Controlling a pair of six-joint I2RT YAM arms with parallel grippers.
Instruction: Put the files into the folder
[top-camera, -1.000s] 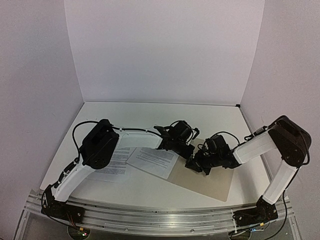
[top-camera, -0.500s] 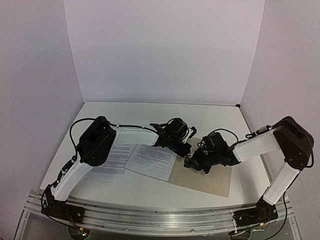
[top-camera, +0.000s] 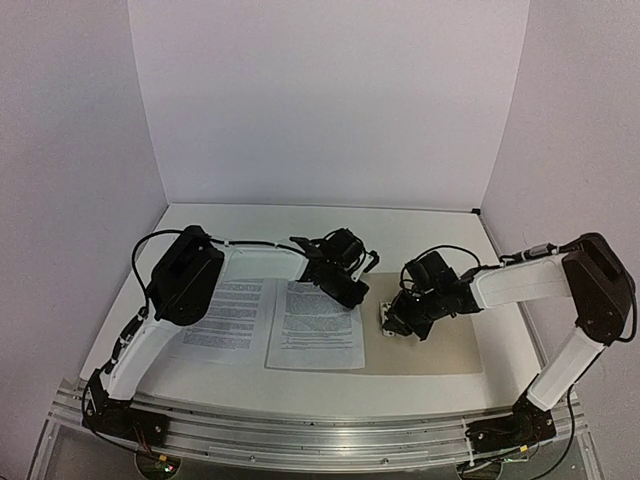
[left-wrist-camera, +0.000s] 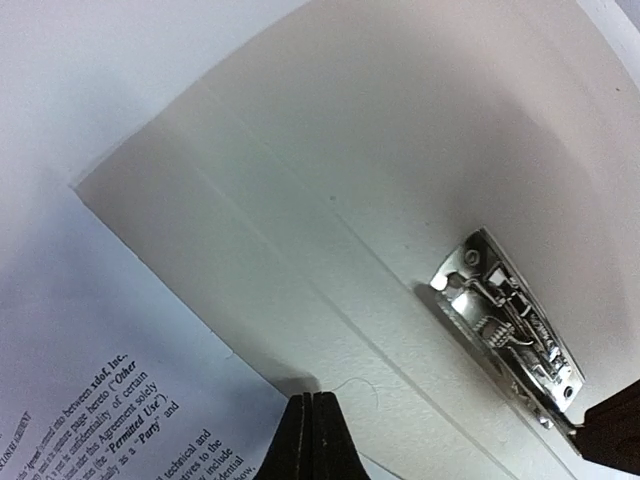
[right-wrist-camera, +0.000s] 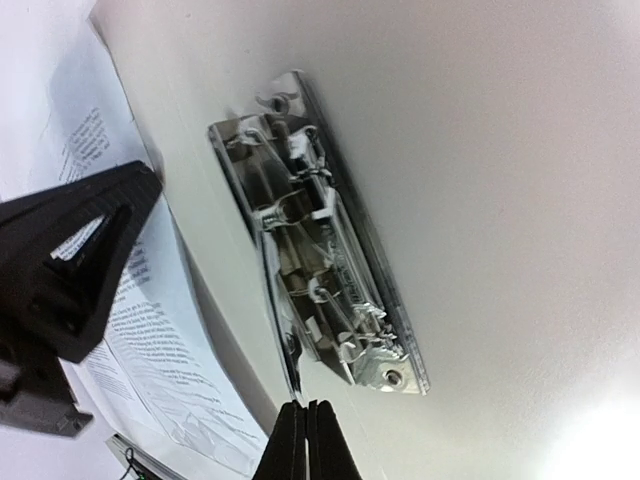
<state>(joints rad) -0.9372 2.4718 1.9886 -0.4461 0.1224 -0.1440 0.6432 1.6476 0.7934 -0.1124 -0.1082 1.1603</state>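
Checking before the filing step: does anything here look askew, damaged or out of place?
Nothing stands out. The left sheet lies flat beside the open folder, the middle sheet on its left half; its metal clip looks intact.

I see two white sheets of small black print, both lying flat and side by side, left of centre. The left sheet (top-camera: 225, 315) sits roughly square. The right sheet (top-camera: 318, 325) is just beside it, on the left half of the folder (top-camera: 440, 345). The folder is tan card, open with its inside face up, right of centre. Its shiny metal fastener (top-camera: 388, 318) lies near its middle, running near to far.
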